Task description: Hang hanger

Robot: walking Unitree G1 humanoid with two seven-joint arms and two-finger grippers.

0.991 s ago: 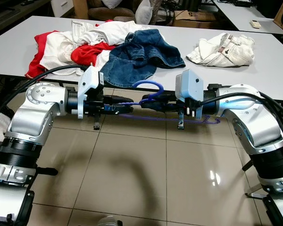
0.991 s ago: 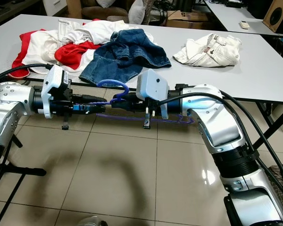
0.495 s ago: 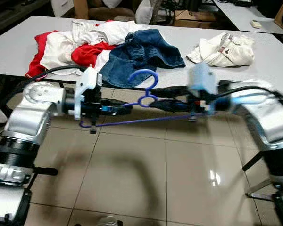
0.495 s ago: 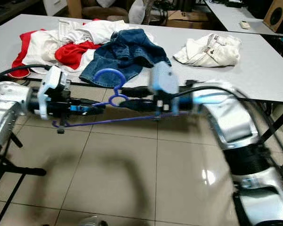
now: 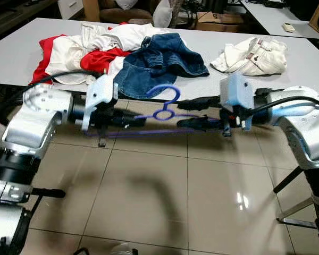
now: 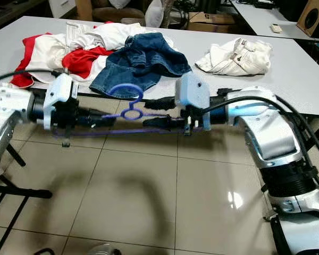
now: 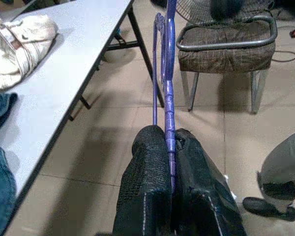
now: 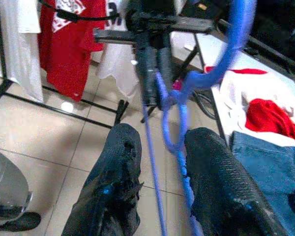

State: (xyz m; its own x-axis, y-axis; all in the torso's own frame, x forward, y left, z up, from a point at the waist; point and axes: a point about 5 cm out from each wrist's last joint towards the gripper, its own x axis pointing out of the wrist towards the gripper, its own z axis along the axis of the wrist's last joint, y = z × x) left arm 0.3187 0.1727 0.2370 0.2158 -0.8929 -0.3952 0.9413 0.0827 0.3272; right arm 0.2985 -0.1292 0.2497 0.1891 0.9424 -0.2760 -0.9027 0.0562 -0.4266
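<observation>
Left gripper (image 7: 169, 196) is clamped on one end of the blue hanger (image 5: 165, 111); right gripper (image 8: 160, 162) has its jaws apart around the other side. I'd keep it level while carrying it.

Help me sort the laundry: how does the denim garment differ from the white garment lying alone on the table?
The denim garment is dark blue; the white garment is cream-white. The denim one lies against the red and white clothes pile; the white one lies apart. The denim reaches the table's near edge; the white sits further back. Both are crumpled.
</observation>
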